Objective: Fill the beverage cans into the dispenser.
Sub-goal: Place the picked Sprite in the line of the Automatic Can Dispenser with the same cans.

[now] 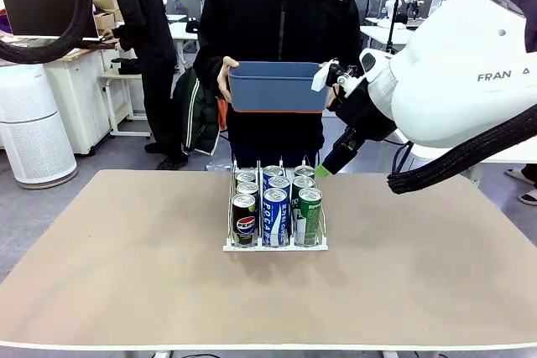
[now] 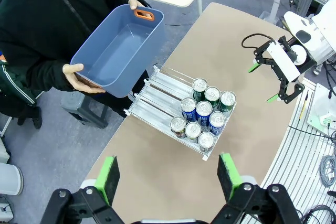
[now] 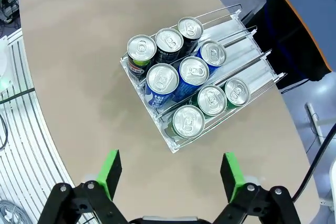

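Both claws, left [image 2: 168, 179] and right [image 3: 170, 174], hung open, empty, above dispenser [image 1: 275, 245]; nine cans [image 3: 193, 71] racked upright in lanes; person held blue tub [image 1: 277, 85], looked emptied, so filling judged done

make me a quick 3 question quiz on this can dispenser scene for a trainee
1. How many beverage cans stand in the dispenser?
2. True or false: the blue tub in the person's hands holds more cans.
3. Which colour are the cans in the middle lane? A) black B) blue-and-white C) green

Key
1. Nine, three per lane, bunched at the end nearer the robot.
2. False. The left wrist view looks into the tub and it is empty.
3. B. The black Pepsi can lane is on the robot's left and the green can lane on its right.
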Motion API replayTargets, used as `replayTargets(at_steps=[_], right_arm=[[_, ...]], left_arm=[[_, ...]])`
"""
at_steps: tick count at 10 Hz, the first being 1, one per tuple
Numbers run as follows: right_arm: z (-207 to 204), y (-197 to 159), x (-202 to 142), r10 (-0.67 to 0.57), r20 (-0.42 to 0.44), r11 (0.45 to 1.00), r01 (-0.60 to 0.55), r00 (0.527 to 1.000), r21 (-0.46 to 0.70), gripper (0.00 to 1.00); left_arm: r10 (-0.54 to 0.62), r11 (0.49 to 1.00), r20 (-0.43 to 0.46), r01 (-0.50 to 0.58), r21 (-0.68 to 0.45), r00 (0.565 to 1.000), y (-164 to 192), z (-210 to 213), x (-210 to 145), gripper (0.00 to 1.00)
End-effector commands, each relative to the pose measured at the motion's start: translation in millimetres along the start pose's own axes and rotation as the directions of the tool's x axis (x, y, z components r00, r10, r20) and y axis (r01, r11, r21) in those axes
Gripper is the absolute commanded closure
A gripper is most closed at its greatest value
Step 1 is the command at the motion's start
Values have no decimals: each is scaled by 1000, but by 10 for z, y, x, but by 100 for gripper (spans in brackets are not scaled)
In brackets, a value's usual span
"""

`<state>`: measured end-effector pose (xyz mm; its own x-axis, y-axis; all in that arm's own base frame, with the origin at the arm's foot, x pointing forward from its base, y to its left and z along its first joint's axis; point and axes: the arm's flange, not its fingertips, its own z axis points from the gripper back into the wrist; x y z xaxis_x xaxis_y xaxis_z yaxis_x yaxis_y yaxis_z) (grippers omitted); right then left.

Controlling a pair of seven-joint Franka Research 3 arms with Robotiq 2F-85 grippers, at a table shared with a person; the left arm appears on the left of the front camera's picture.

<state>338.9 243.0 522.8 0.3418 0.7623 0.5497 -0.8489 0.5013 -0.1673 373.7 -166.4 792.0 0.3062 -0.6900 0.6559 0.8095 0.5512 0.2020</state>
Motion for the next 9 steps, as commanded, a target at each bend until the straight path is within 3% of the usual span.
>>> replayTargets(at_steps=[1,5,6,9], right_arm=[[-13,-5,25,2,0,1000,-2,1000,-4,0],[8,-2,8,0,2,1000,0,1000,-1,0],[130,-132,121,-17,13,1000,17,1000,0,0],[700,-956,483,-110,96,993,105,989,58,0]], left_arm=[[6,1000,8,-6,-8,1000,3,2,-2,0],[6,1000,8,-6,-8,1000,3,2,-2,0],[6,1000,8,-6,-8,1000,3,2,-2,0],[6,1000,8,-6,-8,1000,3,2,-2,0]])
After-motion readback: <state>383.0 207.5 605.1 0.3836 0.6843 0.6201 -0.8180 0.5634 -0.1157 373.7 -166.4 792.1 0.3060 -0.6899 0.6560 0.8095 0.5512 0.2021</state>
